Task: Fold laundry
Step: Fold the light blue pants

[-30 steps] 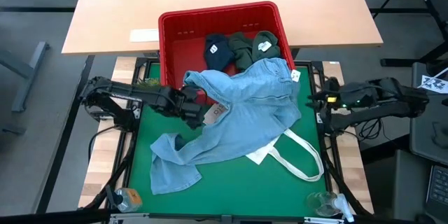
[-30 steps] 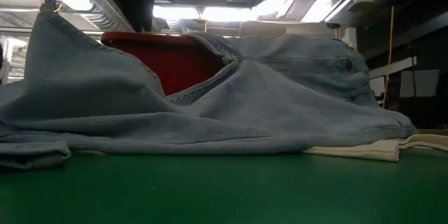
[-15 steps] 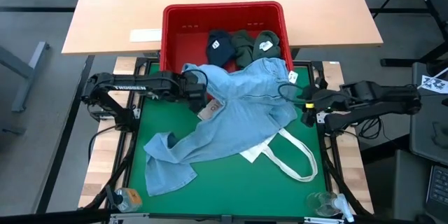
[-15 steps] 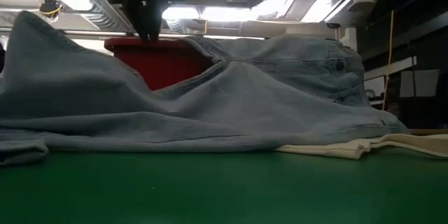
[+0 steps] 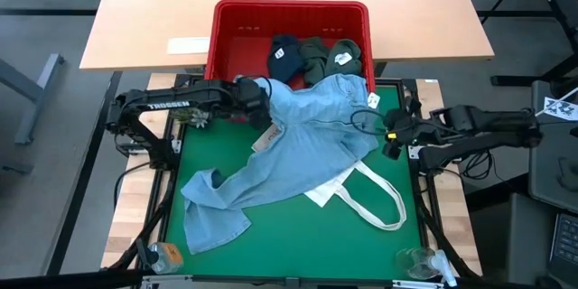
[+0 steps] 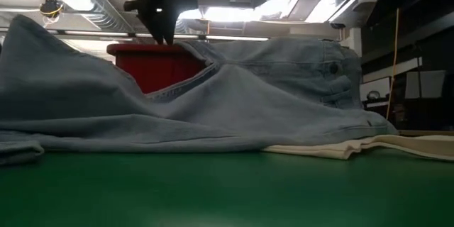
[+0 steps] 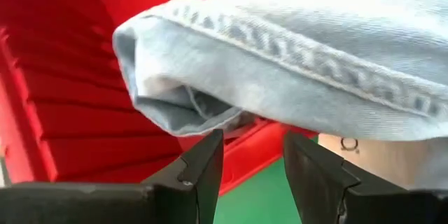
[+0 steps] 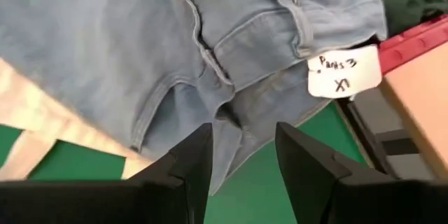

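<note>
The light blue denim trousers (image 5: 298, 149) were seen spread from the green mat's far edge to its near-left corner, still draped over the near rim of the red plastic slotted basket (image 5: 237, 32). The left gripper (image 5: 256, 101) had been drawn to the far-left corner, its fingers apart beneath a leg hem, gripping nothing. The right gripper (image 5: 390, 135) had been brought in to the right edge, likewise parted and empty, so folding was judged barely begun.

Red basket (image 5: 237, 38), white tote bag (image 5: 379, 200)
</note>
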Motion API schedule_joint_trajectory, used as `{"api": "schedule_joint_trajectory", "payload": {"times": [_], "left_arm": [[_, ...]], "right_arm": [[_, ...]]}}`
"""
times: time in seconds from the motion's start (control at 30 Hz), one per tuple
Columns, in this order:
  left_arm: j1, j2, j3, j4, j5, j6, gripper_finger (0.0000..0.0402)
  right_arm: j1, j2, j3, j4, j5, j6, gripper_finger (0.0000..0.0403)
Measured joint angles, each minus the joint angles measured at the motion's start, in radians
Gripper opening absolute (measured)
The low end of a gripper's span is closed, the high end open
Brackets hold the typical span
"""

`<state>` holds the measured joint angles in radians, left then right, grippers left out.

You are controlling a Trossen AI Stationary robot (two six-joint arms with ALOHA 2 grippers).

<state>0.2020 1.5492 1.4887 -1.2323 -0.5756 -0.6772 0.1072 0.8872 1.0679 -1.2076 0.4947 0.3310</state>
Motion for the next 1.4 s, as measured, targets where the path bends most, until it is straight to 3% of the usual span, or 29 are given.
{"api": "schedule_joint_trajectory", "payload": {"times": [0.33, 0.57, 0.7, 1.0, 1.4], "left_arm": [[-0.064, -0.122, 0.0, -0.036, 0.199, 0.011, 0.0144], [-0.221, -0.141, 0.0, -0.027, 0.354, -0.067, 0.0144], [-0.326, -0.127, -0.001, 0.01, 0.349, -0.1, 0.0144], [-0.461, -0.092, -0.001, 0.18, 0.25, -0.106, 0.0144], [-0.524, 0.038, -0.001, 0.27, 0.243, -0.099, 0.0144]], "right_arm": [[-0.022, 0.02, 0.0, 0.01, -0.303, -0.052, 0.0154], [-0.022, 0.052, -0.111, 0.114, -0.408, -0.053, 0.0154], [-0.022, 0.072, -0.181, 0.109, -0.393, -0.061, 0.0154], [-0.023, 0.134, -0.242, 0.129, -0.163, -0.109, 0.0154], [-0.023, 0.224, -0.243, 0.109, -0.176, -0.102, 0.0154]]}}
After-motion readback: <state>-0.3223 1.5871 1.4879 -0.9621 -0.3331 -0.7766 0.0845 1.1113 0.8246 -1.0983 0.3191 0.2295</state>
